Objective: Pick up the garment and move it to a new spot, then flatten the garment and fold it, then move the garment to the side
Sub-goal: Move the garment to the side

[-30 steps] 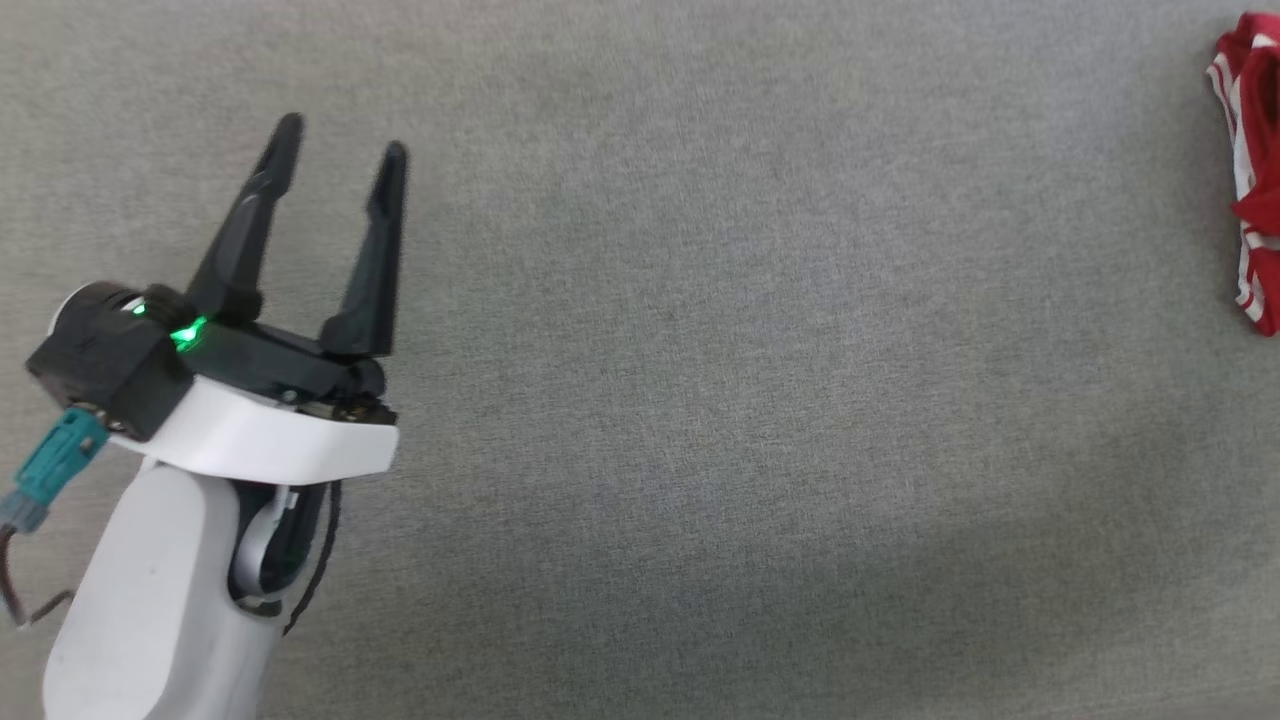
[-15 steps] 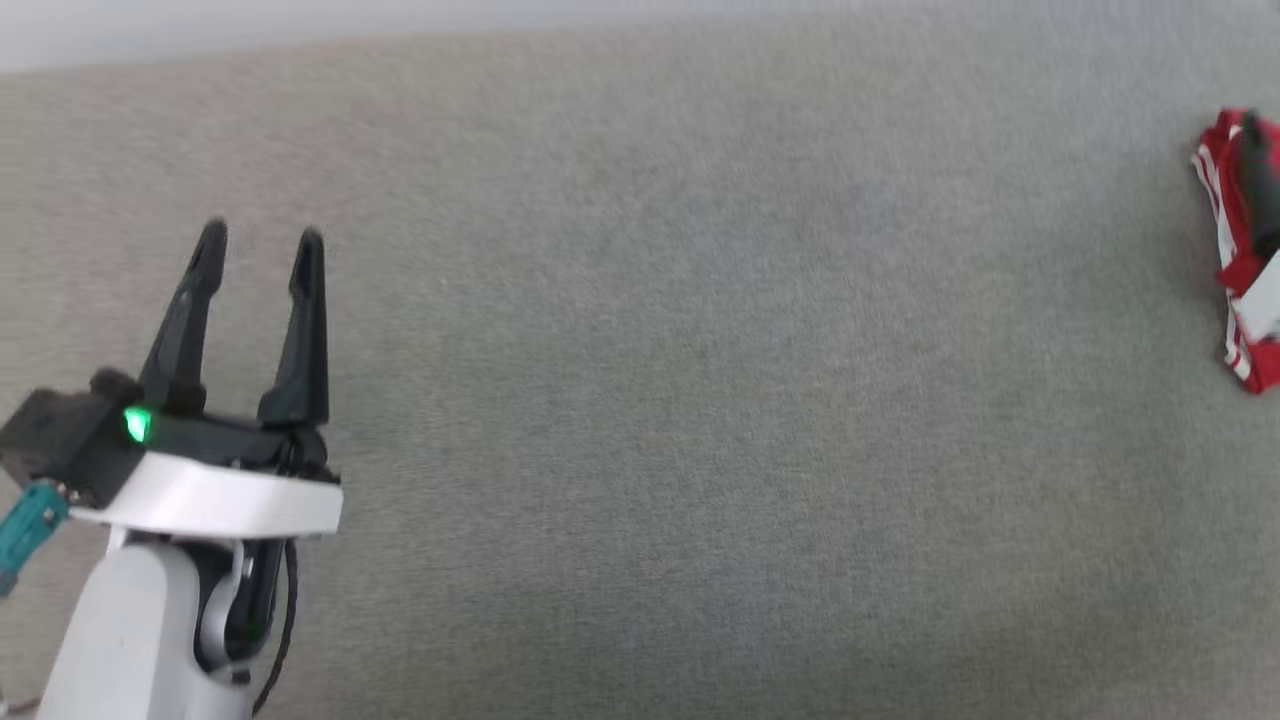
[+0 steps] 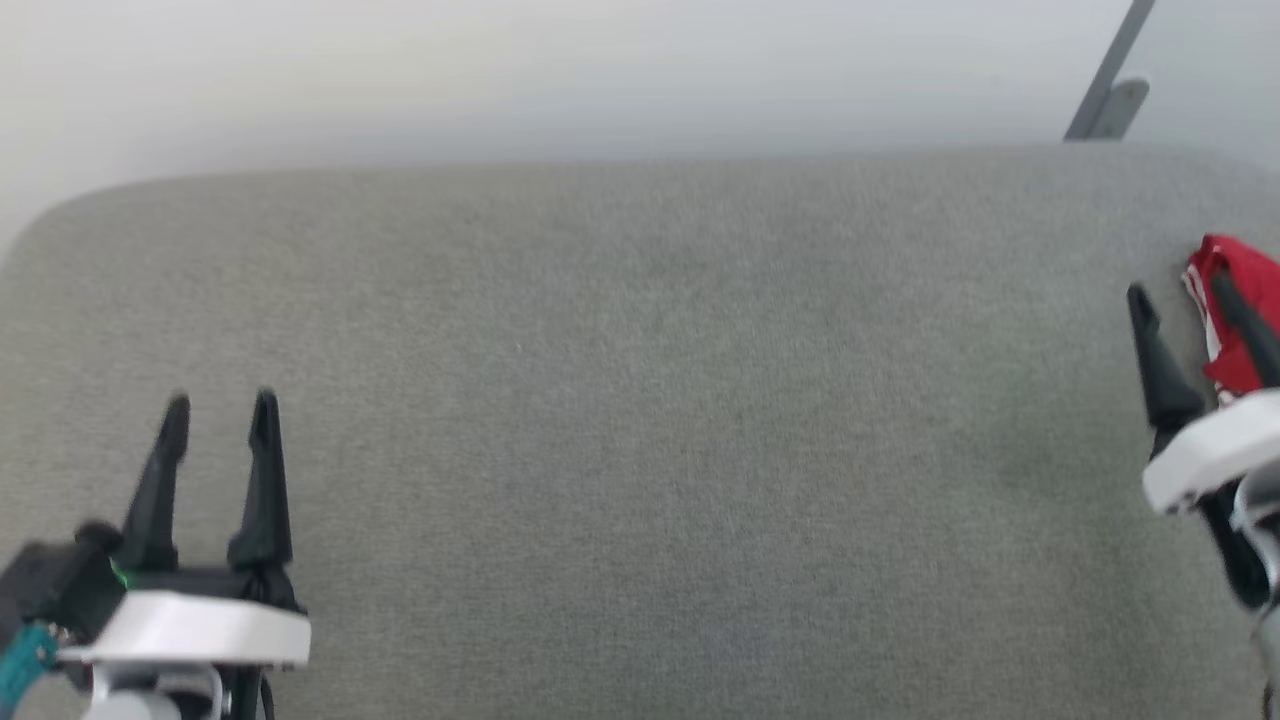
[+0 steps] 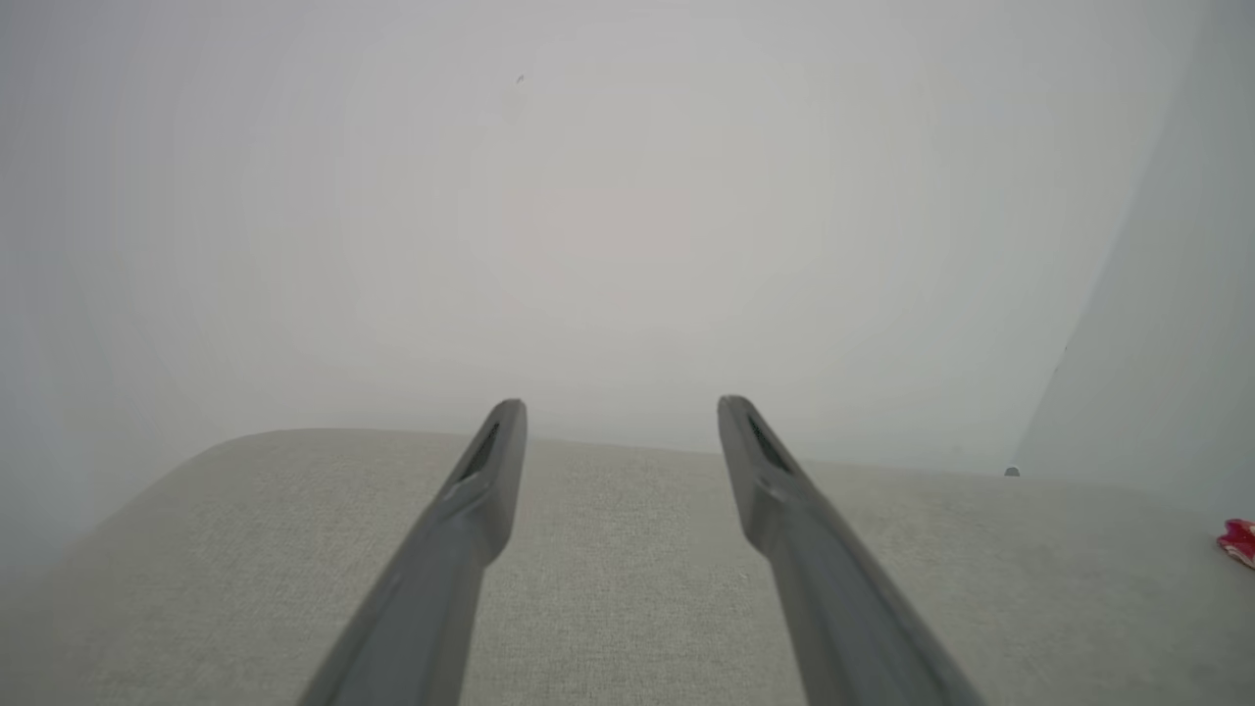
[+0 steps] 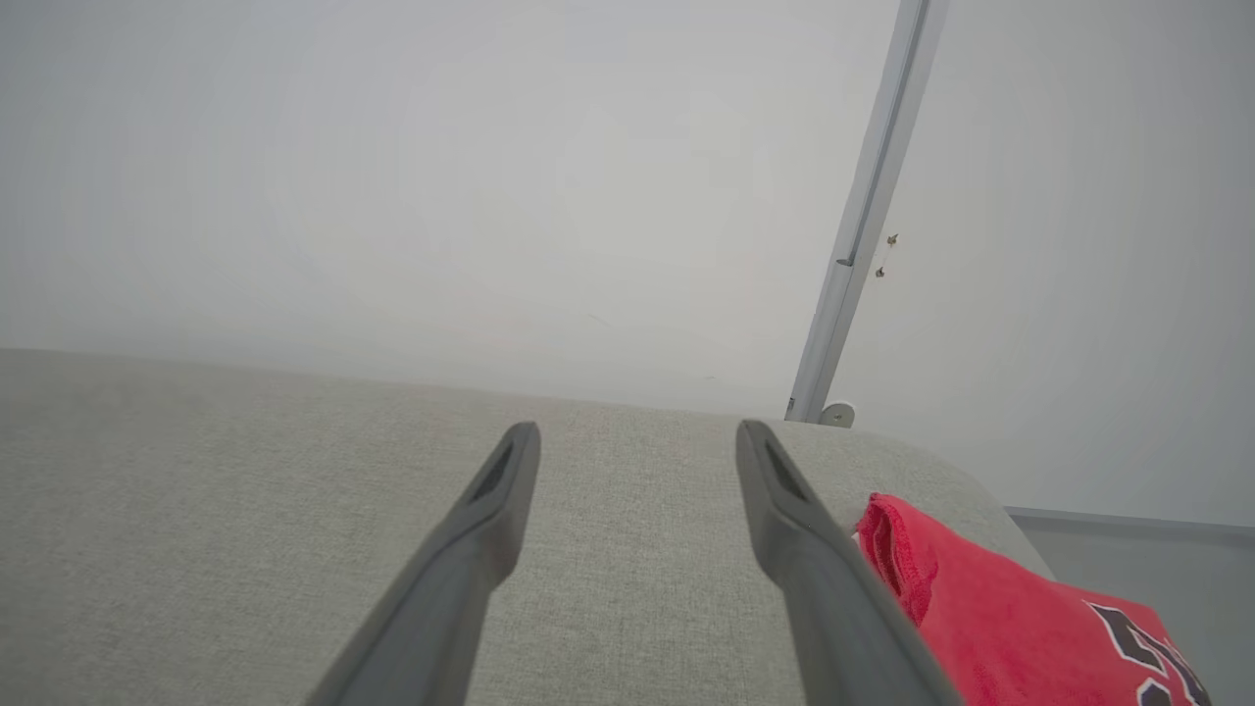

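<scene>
Right gripper [image 5: 637, 429] wide, empty, raised clear of the garment [image 5: 980, 598]

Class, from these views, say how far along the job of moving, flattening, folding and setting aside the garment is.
Done, seemingly: the garment lies as a compact bundle at the right edge of the grey surface, possibly already folded and set aside. In hand: nothing; the left gripper and right gripper have open, empty jaws. Left: perhaps nothing, though the partly cut-off garment's fold cannot be checked.
</scene>
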Robot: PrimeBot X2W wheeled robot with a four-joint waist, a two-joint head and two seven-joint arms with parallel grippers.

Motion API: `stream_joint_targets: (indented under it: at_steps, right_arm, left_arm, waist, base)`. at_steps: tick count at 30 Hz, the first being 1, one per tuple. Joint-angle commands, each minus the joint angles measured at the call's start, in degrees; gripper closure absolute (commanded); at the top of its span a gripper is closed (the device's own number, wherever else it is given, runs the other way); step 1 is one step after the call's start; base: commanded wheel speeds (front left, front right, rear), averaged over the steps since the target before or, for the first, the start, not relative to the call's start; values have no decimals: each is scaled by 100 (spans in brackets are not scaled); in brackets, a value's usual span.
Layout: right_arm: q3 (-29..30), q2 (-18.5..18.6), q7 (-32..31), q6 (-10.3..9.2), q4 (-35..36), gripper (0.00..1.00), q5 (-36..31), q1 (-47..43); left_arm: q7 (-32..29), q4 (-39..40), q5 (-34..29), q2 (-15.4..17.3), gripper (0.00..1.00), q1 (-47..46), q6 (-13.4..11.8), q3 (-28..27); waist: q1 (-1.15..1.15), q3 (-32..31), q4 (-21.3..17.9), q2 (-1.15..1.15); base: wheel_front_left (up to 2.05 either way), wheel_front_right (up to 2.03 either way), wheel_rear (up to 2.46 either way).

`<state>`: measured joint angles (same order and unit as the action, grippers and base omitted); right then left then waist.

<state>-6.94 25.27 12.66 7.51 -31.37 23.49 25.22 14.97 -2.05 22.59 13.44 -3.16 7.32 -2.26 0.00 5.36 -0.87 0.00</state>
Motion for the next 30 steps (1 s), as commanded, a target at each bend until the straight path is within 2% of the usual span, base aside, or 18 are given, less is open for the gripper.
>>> stream_joint_targets:
  at_steps: [1, 17, 24, 30]
  right_arm:
    - [67, -101, 47, -4, 103, 0, -25, -186]
    - [881, -914, 110, -4, 1823, 0, -598, -2042]
    - [1067, -1209, 124, -4, 2230, 0, -623, -2502]
    - [1125, -1323, 111, -4, 2406, 0, -657, -2693]
  left_arm:
    - [27, -3, 16, -5, 0, 130, 20, -38]
    - [27, -158, 164, -119, 0, 1061, 20, -238]
    - [27, -219, 181, -178, 0, 1249, 20, -271]
    - [27, -253, 204, -251, 0, 1320, 20, -319]
  waist:
    - [0, -184, 86, 0]
    - [0, -661, 66, 0]
    - [0, -721, 3, 0]
    - [0, -741, -55, 0]
  base:
    - [0, 0, 0]
    - [0, 0, 0]
    - [0, 0, 0]
    - [0, 0, 0]
